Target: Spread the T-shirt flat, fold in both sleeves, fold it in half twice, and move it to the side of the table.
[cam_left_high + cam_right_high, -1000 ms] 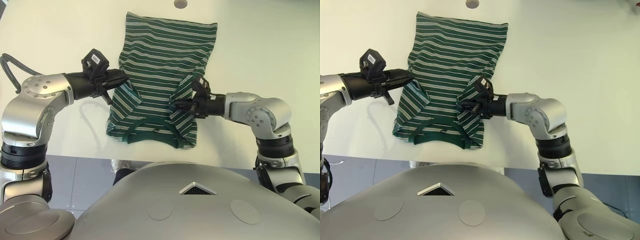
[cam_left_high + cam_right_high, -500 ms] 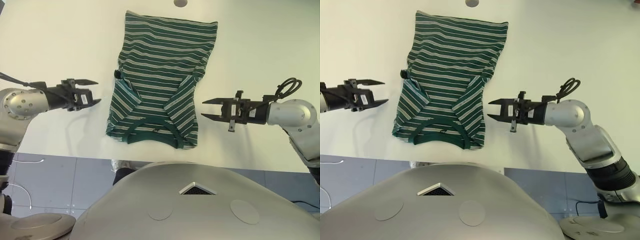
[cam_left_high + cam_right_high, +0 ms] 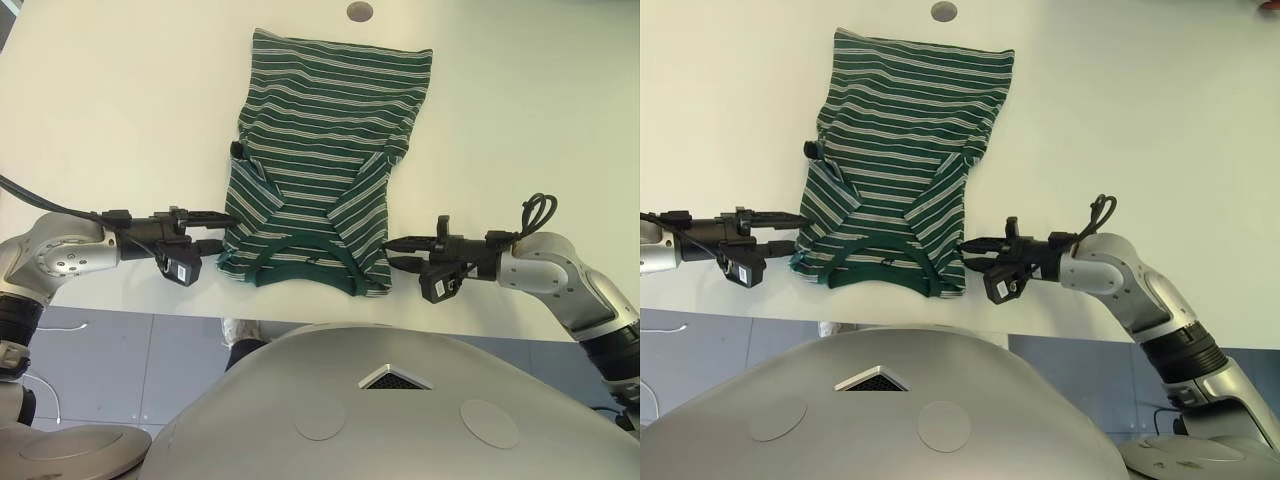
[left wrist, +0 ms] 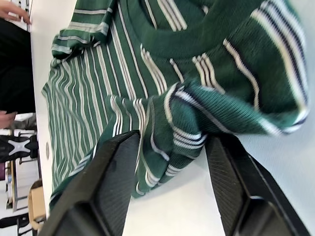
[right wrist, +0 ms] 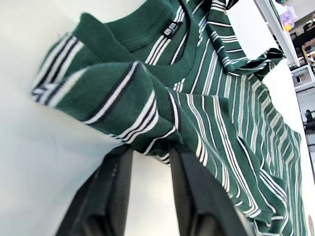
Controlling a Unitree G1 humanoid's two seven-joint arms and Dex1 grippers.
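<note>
One green striped knit T-shirt (image 3: 325,140) is lying on a white bench (image 3: 520,120), left gripper (image 3: 219,229) and right gripper (image 3: 391,253) spread around its lower corners.

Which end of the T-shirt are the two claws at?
The collar end, nearest the robot: left claw and right claw flank its corners; the straight hem lies far.

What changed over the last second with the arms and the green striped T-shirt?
Both arms left the folded-in sleeves, swung outward, then came back nearer the robot. The left gripper and right gripper now sit open at the collar-end corners of the green striped T-shirt, with cloth between the jaws but not clamped. The shirt stayed put on the white table, sleeves folded in.
</note>
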